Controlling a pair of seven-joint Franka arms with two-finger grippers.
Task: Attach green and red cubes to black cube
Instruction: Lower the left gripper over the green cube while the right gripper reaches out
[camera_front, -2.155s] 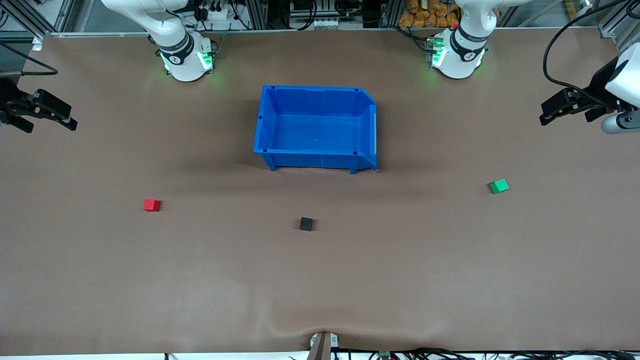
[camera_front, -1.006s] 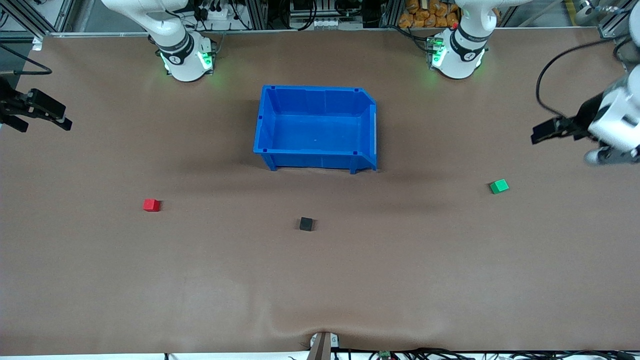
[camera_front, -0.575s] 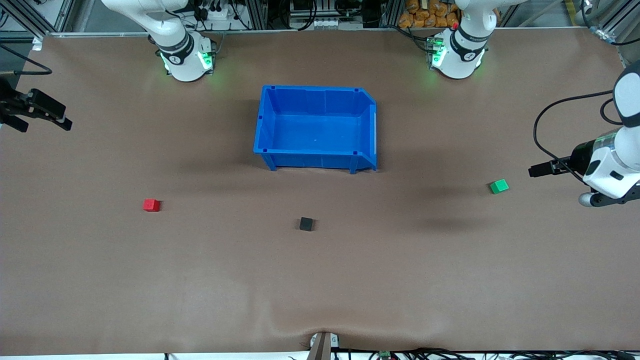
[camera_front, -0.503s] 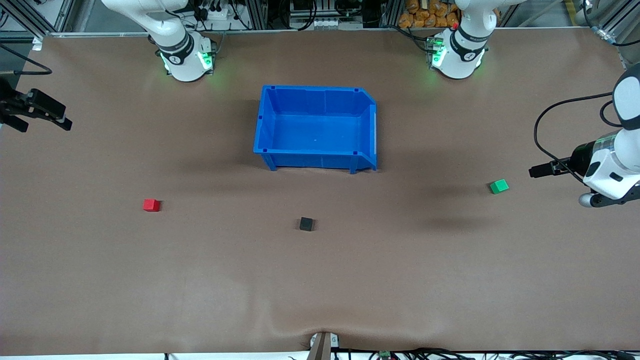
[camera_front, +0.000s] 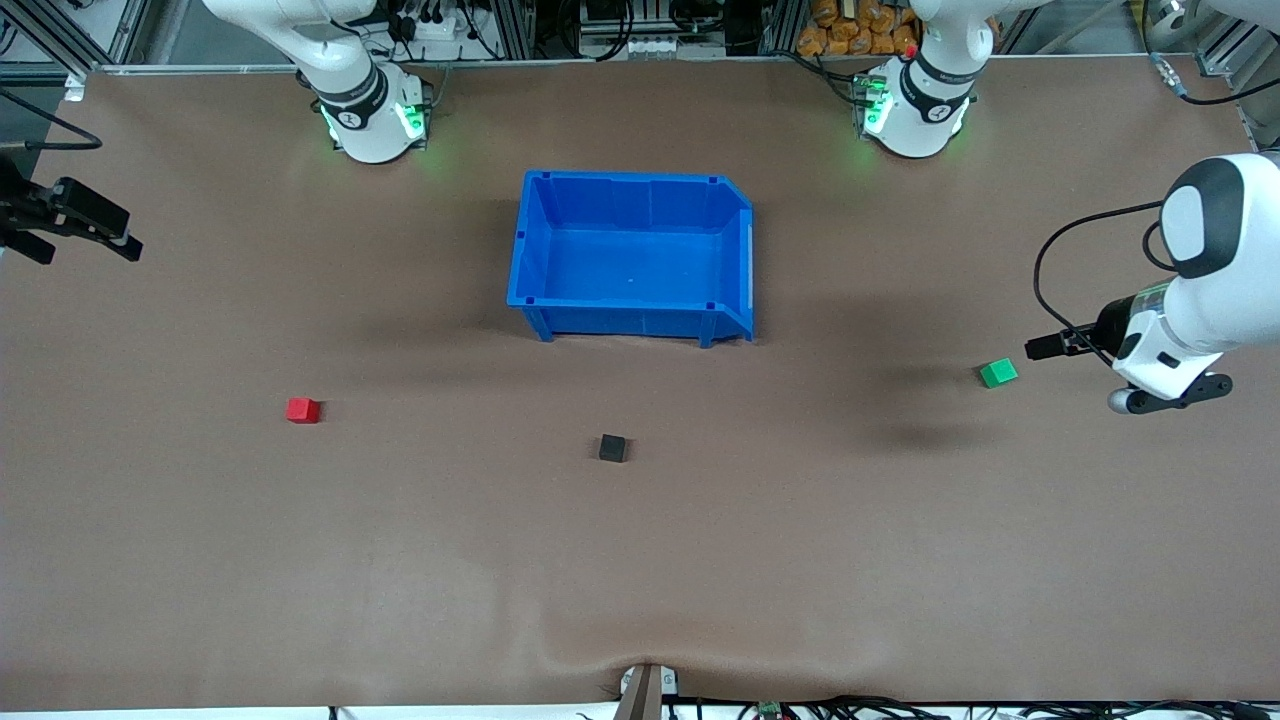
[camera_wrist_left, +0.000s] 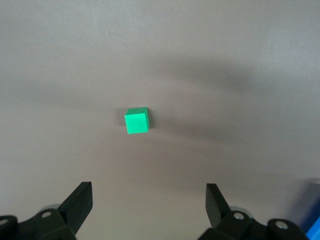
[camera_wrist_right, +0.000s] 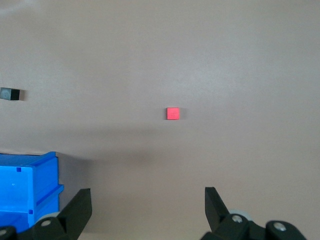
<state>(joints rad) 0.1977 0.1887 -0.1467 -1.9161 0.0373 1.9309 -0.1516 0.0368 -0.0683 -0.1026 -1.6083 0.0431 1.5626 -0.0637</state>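
Note:
The green cube (camera_front: 998, 373) lies on the brown table toward the left arm's end. My left gripper (camera_front: 1036, 347) hangs open in the air just beside it; in the left wrist view the green cube (camera_wrist_left: 136, 121) lies ahead of the empty left gripper (camera_wrist_left: 148, 195). The red cube (camera_front: 302, 410) sits toward the right arm's end. My right gripper (camera_front: 92, 255) waits open at the table's edge; its wrist view has the red cube (camera_wrist_right: 173, 113) well ahead of the right gripper (camera_wrist_right: 147, 197). The black cube (camera_front: 612, 448) lies between the two coloured cubes, apart from both.
An empty blue bin (camera_front: 630, 183) stands mid-table, farther from the front camera than the black cube (camera_wrist_right: 10, 94); a corner of the blue bin (camera_wrist_right: 30, 161) shows in the right wrist view. Both arm bases stand along the table's top edge.
The left arm has swung down and inward until its open gripper is beside the green cube. The right gripper has barely shifted. The cubes have not moved.

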